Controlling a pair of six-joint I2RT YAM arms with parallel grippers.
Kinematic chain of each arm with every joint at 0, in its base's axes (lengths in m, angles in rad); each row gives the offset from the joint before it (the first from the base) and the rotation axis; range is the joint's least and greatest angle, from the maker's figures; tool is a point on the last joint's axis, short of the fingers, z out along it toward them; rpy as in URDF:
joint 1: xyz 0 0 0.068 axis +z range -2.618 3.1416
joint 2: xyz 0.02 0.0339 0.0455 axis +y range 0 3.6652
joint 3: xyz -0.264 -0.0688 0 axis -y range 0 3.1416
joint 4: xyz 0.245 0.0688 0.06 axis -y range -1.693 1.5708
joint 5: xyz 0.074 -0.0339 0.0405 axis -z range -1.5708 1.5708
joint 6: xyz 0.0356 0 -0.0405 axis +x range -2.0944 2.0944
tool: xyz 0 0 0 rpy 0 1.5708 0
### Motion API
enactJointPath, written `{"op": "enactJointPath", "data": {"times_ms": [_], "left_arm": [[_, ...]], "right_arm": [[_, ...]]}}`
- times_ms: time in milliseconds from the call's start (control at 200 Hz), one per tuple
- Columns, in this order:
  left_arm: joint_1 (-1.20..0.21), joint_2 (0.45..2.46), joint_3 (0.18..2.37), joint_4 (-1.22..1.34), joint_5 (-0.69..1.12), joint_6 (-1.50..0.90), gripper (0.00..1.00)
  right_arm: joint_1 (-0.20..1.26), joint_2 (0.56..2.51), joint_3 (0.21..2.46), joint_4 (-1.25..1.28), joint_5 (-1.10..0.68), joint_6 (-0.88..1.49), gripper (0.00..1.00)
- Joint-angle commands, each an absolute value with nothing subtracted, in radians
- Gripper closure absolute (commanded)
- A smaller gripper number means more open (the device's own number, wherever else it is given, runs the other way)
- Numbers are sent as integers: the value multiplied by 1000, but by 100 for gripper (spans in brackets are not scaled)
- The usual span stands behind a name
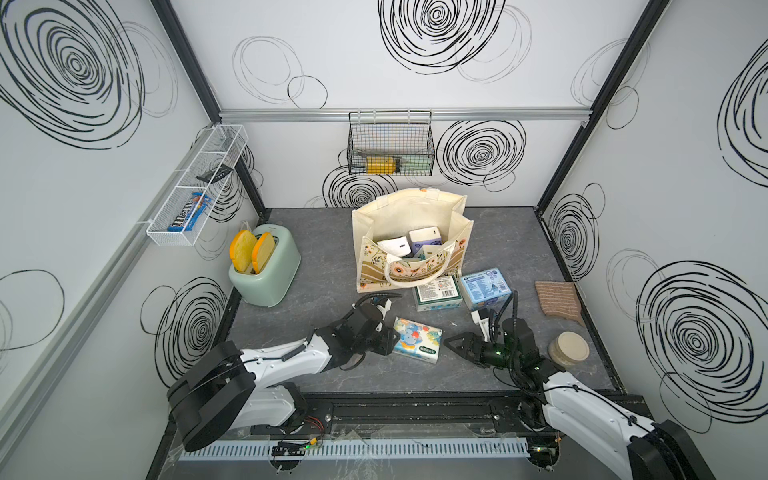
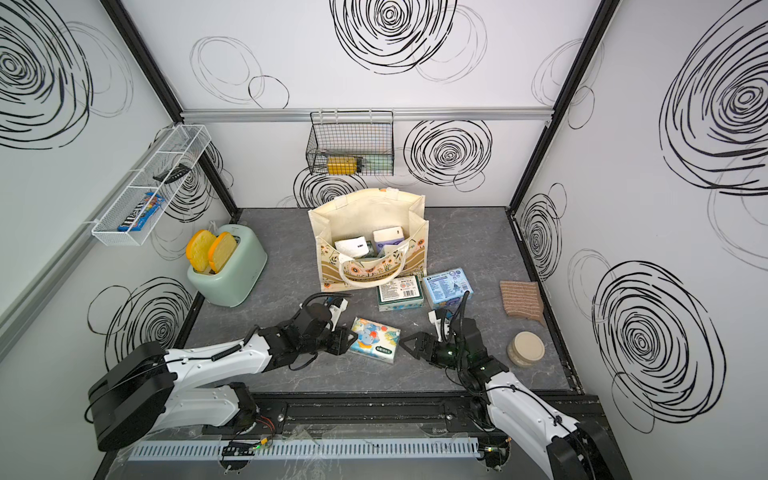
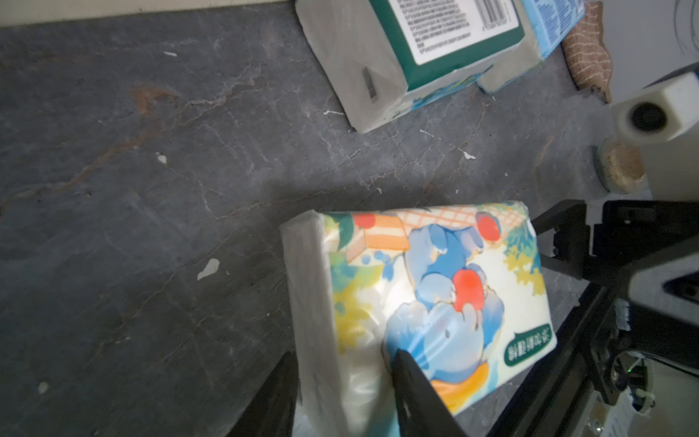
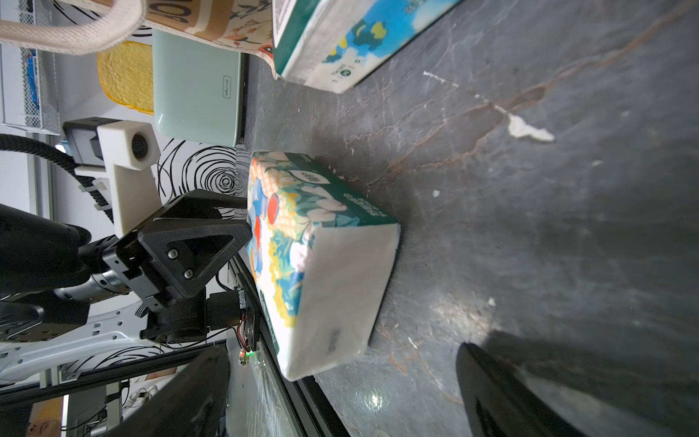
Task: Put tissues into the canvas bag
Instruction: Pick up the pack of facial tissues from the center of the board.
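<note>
Elephant-print tissue pack [image 1: 417, 340] lies on the grey tabletop [image 1: 316, 266], at 6 o'clock of the canvas bag [image 1: 419, 272]. The left gripper [image 1: 391, 341] sits at the pack's 9 o'clock end. Its fingers [image 3: 416, 397] are partly closed and pinch that end, one on the printed top face and one against the white side. The right gripper [image 1: 452, 344] is at the pack's 3 o'clock, apart from it, jaws wide and holding nothing. The green-white tissue pack [image 1: 438, 293] and light blue tissue pack [image 1: 486, 289] lie side by side just beside the bag's front. More tissue packs [image 1: 424, 239] are inside the bag.

Grey tabletop [image 1: 324, 257]: bag [image 1: 415, 272], toaster [image 1: 270, 274], 3 packs [image 1: 417, 340], cloth [image 1: 557, 298].
</note>
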State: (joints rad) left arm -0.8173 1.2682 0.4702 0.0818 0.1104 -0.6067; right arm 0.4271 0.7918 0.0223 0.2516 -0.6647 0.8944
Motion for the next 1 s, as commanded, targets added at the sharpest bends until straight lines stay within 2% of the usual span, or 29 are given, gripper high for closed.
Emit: {"op": "enactJointPath", "data": {"times_ms": [0, 90, 205, 350, 400, 415, 711, 996], "left_arm": [[-817, 1288, 483, 77, 109, -579, 58], [-812, 1295, 476, 93, 121, -580, 62], [-806, 1315, 470, 112, 149, -580, 79], [-802, 1322, 453, 135, 176, -589, 95], [-799, 1318, 448, 136, 181, -593, 95], [-799, 1316, 447, 137, 183, -594, 100], [-752, 1263, 397, 223, 297, -650, 100], [-687, 1264, 331, 310, 377, -692, 100]], "right_arm": [[431, 781, 8, 277, -662, 904, 2], [431, 771, 2, 273, -661, 904, 3], [431, 754, 0, 266, -660, 904, 3], [430, 731, -4, 249, -654, 891, 3], [431, 727, -11, 249, -653, 892, 3], [431, 723, -12, 249, -655, 891, 3], [431, 703, -37, 256, -666, 894, 2], [441, 788, -76, 435, -701, 991, 3]]}}
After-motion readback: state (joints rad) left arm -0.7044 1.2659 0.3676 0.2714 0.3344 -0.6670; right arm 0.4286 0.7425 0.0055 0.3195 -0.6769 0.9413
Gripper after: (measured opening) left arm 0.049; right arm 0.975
